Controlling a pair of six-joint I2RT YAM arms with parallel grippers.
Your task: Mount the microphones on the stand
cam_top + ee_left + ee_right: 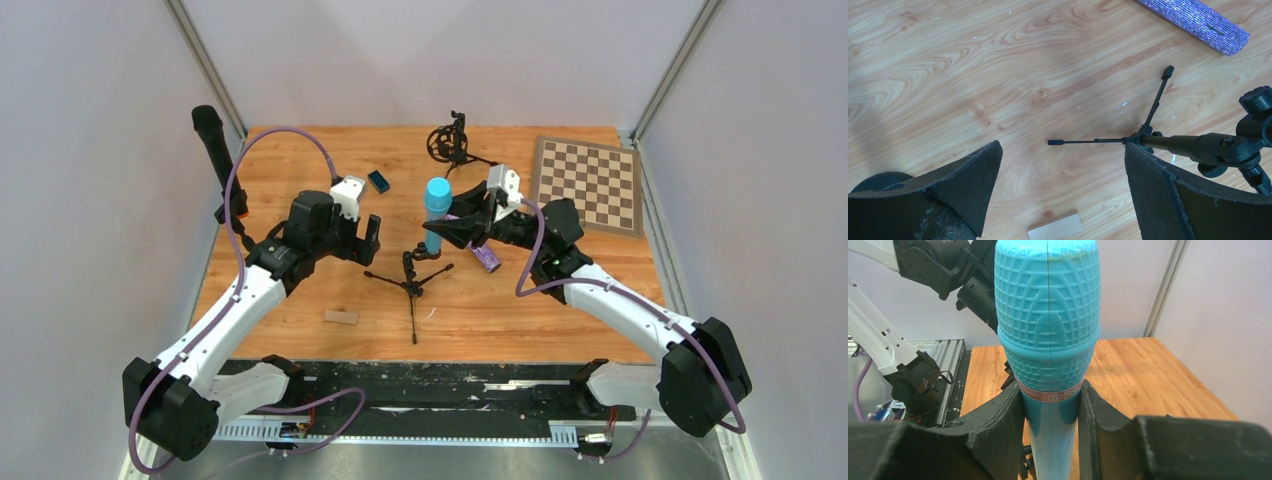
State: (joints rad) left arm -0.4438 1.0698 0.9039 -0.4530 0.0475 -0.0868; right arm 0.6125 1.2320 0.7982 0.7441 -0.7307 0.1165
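My right gripper [447,231] is shut on the light blue microphone [436,204] and holds it upright just above the small black tripod stand [410,281]. In the right wrist view the fingers [1003,415] clamp the microphone [1048,325] right below its head. The purple glitter microphone [486,258] lies on the table under the right arm and also shows in the left wrist view [1198,21]. The black microphone [211,148] stands upright at the table's left edge. My left gripper [358,245] is open and empty, left of the tripod stand [1193,145].
A second black stand with a round mount [448,141] sits at the back. A chessboard [588,183] lies at the back right. A small wooden block [340,317] lies near the front left, and a small dark box [379,181] behind the left gripper.
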